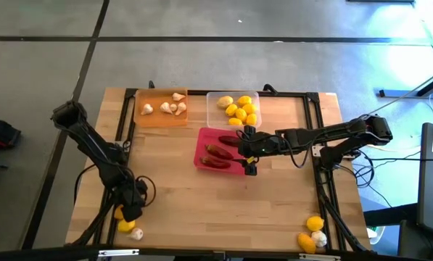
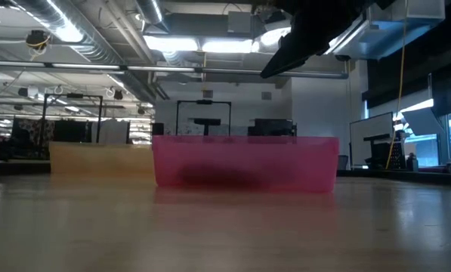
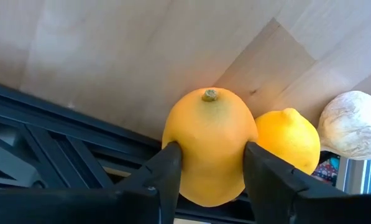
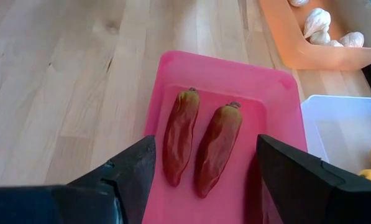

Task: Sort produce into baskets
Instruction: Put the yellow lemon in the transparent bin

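Observation:
My left gripper (image 1: 126, 212) is at the table's near left corner, shut on a yellow lemon (image 3: 210, 143). Beside that lemon lie a second lemon (image 3: 291, 138) and a white garlic bulb (image 3: 353, 124). My right gripper (image 4: 204, 180) hangs open above the pink basket (image 1: 201, 158), where dark red chili peppers (image 4: 180, 134) lie flat. The orange basket (image 1: 161, 116) holds garlic bulbs, and the clear basket (image 1: 233, 96) holds lemons. My left gripper pinches the lemon by its two opposite sides (image 3: 176, 152), one finger (image 3: 166, 171) on each. The fingers come steeply from above, and the lemon's stem end (image 3: 210, 95) points away from them. Whether the lemon still rests on the wood does not show.
At the near right corner lie two more lemons (image 1: 315, 223) and a garlic bulb (image 1: 319, 237). A black frame rail (image 3: 61, 130) runs close behind the held lemon at the table's edge. Bare wood spreads across the table's near middle (image 1: 223, 210).

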